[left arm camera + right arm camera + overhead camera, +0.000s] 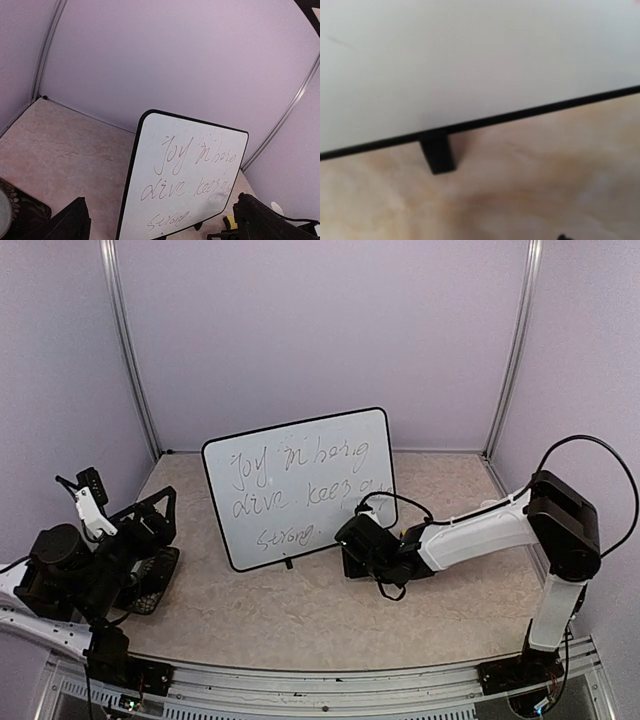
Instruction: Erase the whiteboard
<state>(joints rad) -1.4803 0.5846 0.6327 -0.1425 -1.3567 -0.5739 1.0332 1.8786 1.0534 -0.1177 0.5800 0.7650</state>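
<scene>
The whiteboard [300, 485] stands tilted back at the table's middle, on small black feet, with dark handwriting across it. It also shows in the left wrist view [190, 170]. My right gripper [352, 545] is low on the table at the board's lower right corner. Its wrist view shows only the board's bottom edge [520, 116] and one foot [436, 152], blurred, and its fingers are out of frame. A small yellow piece [231, 220] shows beside that corner; I cannot tell if it is held. My left gripper [165, 538] is open and empty at the far left, well away from the board.
A black mesh object [155, 585] lies under my left gripper. Purple walls with metal corner posts [130, 350] enclose the table on three sides. A black cable [390, 502] loops from the right arm in front of the board's right edge.
</scene>
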